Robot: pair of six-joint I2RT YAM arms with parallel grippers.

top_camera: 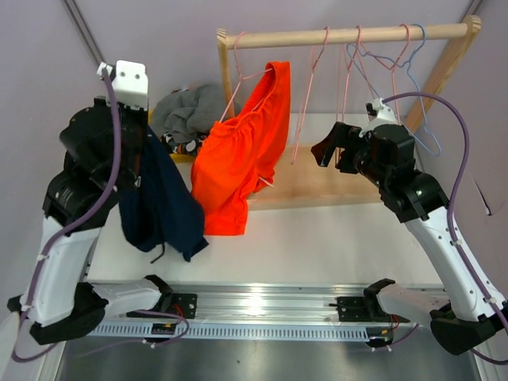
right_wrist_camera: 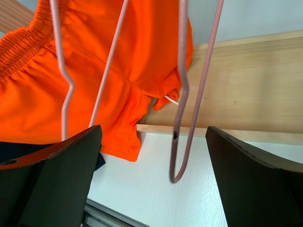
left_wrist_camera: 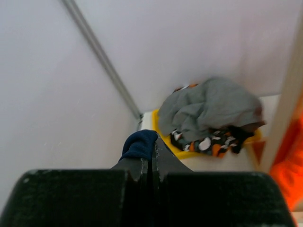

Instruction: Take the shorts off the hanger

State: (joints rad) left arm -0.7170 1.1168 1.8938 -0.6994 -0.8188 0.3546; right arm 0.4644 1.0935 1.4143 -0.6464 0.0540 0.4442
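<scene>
Left gripper pinches soft navy blue fabric shorts. Right gripper, fingers spread, faces hanging bright orange shorts.

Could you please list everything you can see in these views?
orange shorts: one, bright orange, hanging on the rack
navy shorts: one, dark blue, in the left end effector
grey shorts: one, grey, heaped in the yellow bin
patterned shorts: one, orange-black-white, under the grey shorts
pink hangers: several, pink, on the rack
blue hanger: one, blue, rightmost on the rack
rack: one, pale wood, on the table
left end effector: one, black, shut on the navy shorts
right end effector: one, black, open near the pink hangers
</scene>
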